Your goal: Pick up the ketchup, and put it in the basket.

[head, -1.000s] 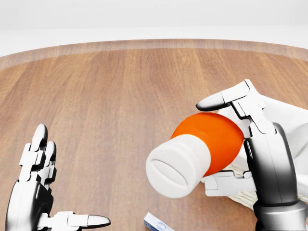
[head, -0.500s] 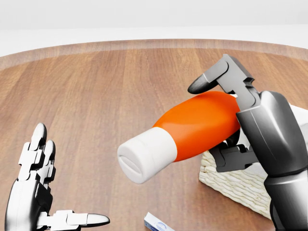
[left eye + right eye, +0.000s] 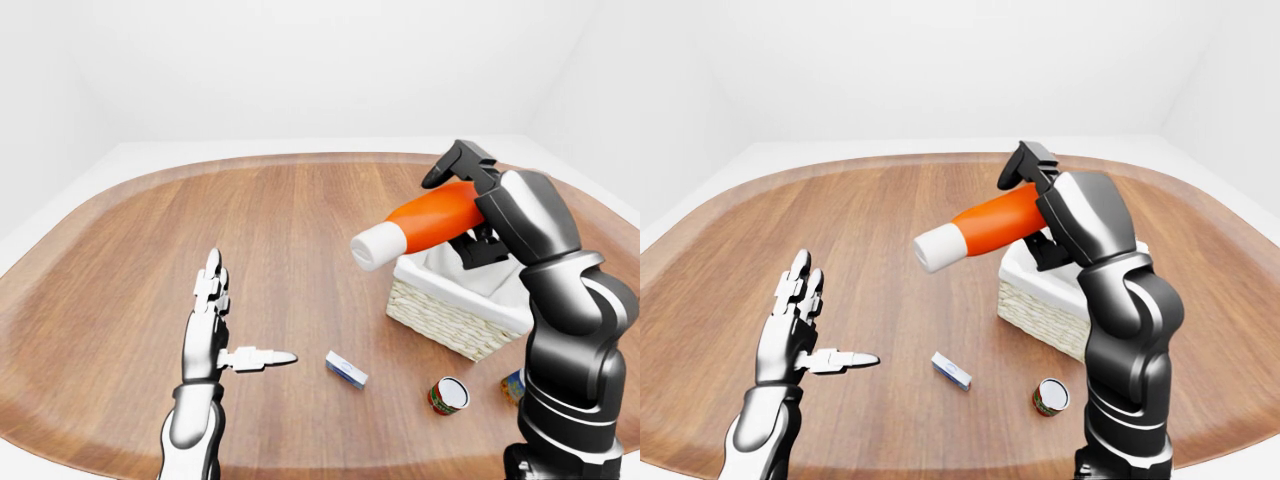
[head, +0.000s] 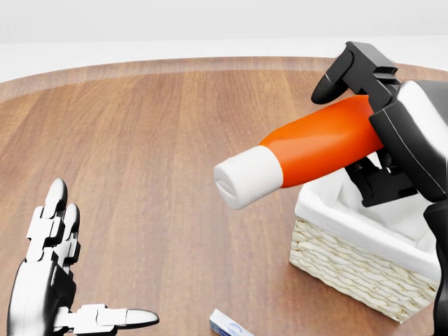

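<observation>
Head view shows the ketchup bottle (image 4: 318, 147) carried in the air by the right hand (image 4: 381, 133), whose fingers are closed round the bottle's orange body at its fat end, one finger over the top and others underneath. The bottle hangs over the near-left corner of the wicker basket (image 4: 350, 269), not touching it, with its white cap (image 4: 246, 177) sticking out past the basket's left rim.

Its long axis runs nearly level, tilted slightly down toward the cap; the cap points left and toward the camera, the fat end up and right into the palm.

By my judgement it is a squeeze bottle of smooth plastic: light to middling in weight, slippery, and somewhat yielding under pressure, not fragile. The wide body, where it is now gripped, looks the safest hold, since the tapering neck would slide out of the fingers.

The left hand (image 3: 212, 330) hovers over the wooden table (image 3: 120, 260), fingers close together and thumb out to the side, holding nothing.
</observation>
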Controlling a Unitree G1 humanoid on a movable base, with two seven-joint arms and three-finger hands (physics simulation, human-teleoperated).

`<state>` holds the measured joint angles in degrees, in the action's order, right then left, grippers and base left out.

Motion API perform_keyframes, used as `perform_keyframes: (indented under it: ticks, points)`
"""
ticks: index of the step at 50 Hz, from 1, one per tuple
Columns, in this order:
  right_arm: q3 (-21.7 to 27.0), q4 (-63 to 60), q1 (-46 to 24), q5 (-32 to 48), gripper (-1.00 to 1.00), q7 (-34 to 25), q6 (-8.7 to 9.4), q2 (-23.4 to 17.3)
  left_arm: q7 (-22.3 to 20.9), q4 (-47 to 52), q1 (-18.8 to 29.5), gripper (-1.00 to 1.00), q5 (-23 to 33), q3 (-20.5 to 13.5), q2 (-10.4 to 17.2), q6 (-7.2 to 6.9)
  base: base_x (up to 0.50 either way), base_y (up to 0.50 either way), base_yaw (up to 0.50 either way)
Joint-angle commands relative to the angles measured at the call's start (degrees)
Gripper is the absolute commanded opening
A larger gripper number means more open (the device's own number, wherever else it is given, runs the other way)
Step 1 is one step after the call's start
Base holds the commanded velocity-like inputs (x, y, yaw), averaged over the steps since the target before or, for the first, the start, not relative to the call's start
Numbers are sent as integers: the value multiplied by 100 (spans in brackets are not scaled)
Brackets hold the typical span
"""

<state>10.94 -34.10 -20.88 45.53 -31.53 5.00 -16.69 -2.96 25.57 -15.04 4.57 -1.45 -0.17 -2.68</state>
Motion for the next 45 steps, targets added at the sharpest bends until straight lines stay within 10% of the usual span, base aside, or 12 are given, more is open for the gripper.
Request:
perform_keyframes:
  ticks: [1,45]
  points:
    - [326,446,-575,441,-100,-374,0,-587,14,-61,20,100,9,-1,-3,29,0,0,0]
    - [735,2938,-1020,572,-100,284,0,-1716,13,-40,10,100,4,1,0,12,0,0,0]
